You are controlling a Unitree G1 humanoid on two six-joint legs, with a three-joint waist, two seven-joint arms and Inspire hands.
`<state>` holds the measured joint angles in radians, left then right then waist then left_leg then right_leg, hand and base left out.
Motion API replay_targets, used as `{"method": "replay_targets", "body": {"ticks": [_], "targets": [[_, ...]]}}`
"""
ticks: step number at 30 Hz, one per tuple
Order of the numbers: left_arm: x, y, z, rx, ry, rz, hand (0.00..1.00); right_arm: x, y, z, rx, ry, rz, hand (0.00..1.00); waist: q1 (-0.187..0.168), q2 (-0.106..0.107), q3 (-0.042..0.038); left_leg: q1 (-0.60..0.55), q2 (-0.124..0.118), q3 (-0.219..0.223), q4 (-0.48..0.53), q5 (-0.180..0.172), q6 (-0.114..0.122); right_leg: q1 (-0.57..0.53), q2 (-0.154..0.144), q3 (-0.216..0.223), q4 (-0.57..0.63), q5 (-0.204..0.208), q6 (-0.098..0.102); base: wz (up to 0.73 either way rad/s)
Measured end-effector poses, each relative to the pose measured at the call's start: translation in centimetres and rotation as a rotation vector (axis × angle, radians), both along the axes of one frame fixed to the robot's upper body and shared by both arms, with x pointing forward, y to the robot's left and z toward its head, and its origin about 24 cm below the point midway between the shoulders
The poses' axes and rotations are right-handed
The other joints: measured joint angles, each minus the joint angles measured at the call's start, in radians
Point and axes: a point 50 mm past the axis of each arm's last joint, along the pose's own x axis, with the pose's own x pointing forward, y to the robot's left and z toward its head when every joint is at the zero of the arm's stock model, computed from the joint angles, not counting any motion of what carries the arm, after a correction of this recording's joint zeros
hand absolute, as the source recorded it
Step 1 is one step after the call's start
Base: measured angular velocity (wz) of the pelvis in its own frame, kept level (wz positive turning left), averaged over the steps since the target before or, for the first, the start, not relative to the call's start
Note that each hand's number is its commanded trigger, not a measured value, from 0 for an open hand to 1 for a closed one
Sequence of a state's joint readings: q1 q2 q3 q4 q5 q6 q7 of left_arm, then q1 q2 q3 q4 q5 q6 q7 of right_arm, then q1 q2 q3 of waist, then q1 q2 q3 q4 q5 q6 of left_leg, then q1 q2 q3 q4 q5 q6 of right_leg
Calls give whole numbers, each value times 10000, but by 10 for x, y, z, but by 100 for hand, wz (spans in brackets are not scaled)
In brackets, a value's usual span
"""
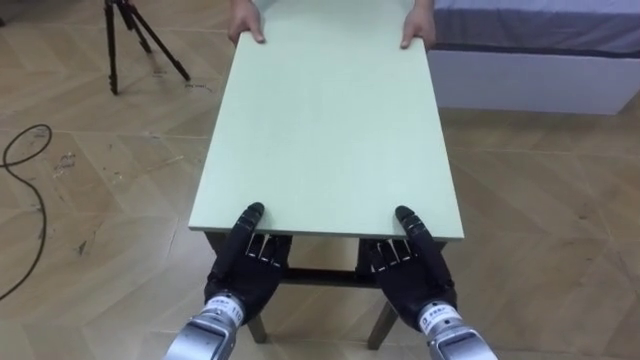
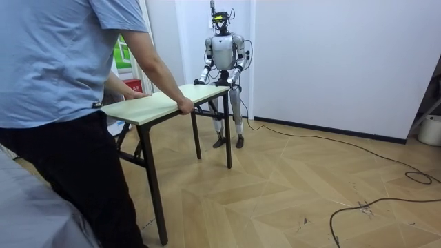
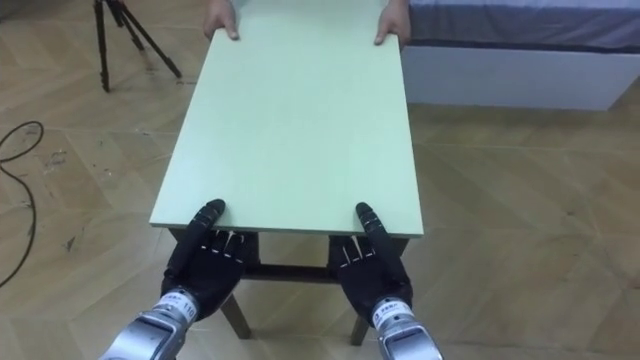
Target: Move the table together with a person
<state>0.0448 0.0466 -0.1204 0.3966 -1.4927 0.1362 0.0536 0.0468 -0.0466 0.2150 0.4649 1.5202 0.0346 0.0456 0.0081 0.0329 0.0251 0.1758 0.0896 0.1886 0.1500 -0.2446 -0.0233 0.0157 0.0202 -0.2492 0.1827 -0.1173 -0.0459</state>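
Left hand (image 1: 245,262) and right hand (image 1: 410,265) each clamp the near edge of the table (image 1: 330,120), thumbs on top, fingers curled beneath. Across it, a person's hands (image 1: 247,30) grip the far corners. Carrying well likely means matching the person's pace and keeping the top level.

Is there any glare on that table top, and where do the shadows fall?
Left eye view: the table is evenly lit, no glare; shade lies under its near edge, around the left hand and right hand. Room view: only a faint, soft shadow on the floor beneath it.
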Motion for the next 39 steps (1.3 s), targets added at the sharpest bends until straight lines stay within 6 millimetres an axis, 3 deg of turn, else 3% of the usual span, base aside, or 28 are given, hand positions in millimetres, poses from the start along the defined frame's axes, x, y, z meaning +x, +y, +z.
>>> {"method": "replay_targets", "body": {"ticks": [7, 11, 21, 27, 39], "targets": [[-1, 1, -1, 26, 55, -114, 100, -1, -3, -1, -9, 41, 102, 100, -9, 42, -17, 17, -2, 0, 4, 0, 0, 40, -3, 3, -4, 0, 0, 0], [0, 2, 1, 27, -6, -118, 100, 0, -4, 1, -23, -172, 200, 100, -8, 122, -72, 24, -7, 3, 7, 0, 0, 45, -12, -5, 12, 0, 0, 0], [8, 5, 19, 168, -944, 34, 100, 10, 0, 21, 227, -1182, 442, 100, -57, 136, -109, -157, -160, 2, 182, 1, 2, -49, -134, -43, 74, -2, -10, 1], [9, 9, 28, 237, -1403, 131, 100, 10, 2, 30, 400, -1570, 589, 100, -40, 91, -247, -230, -170, -5, 205, 8, 13, -189, -172, 2, 214, 9, -21, 0], [8, 7, 31, 391, -1529, -60, 100, 13, -3, 38, 130, -1898, 664, 100, 51, 205, -257, -255, -175, -10, 199, 8, 13, -194, -169, -20, 196, 5, -16, 0]]}}
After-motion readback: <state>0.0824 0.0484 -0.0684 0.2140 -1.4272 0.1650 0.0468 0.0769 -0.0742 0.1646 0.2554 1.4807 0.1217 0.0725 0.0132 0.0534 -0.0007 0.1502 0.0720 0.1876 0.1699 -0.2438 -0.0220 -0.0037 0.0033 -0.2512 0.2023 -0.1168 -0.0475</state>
